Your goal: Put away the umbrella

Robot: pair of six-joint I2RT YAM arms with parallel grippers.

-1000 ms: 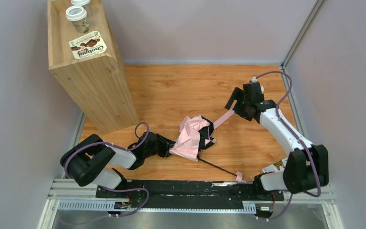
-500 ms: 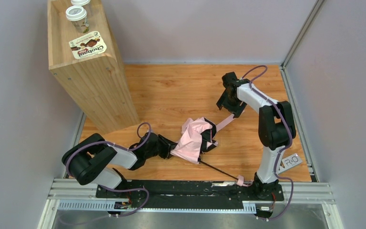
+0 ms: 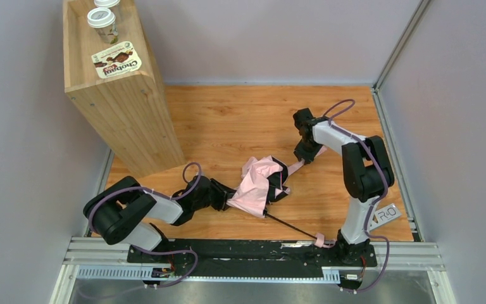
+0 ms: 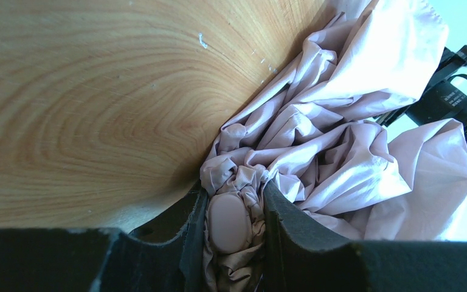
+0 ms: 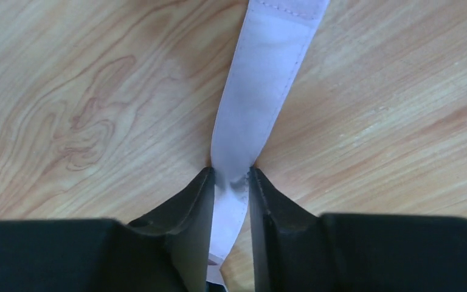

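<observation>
The umbrella (image 3: 257,183) lies as a crumpled pale pink bundle in the middle of the wooden floor. Its thin black shaft (image 3: 291,225) runs toward the near edge. My left gripper (image 3: 230,200) is shut on the bundle's near-left end. In the left wrist view its fingers (image 4: 292,225) squeeze bunched pink fabric (image 4: 340,140) and a pink oval cap (image 4: 228,222). A flat pink strap (image 3: 295,166) leads from the bundle to the back right. My right gripper (image 3: 304,156) points down on it. In the right wrist view the strap (image 5: 267,79) is pinched between that gripper's (image 5: 231,176) fingertips.
A tall wooden box (image 3: 123,107) stands at the back left, with paper cups (image 3: 103,21) and a yoghurt lid (image 3: 117,63) on top. Grey walls close in the floor on three sides. A small white card (image 3: 386,214) lies beside the right arm's base.
The right arm swung in from the back right and came down over the strap, and its jaws closed on it. The left gripper and the bundle kept still.
</observation>
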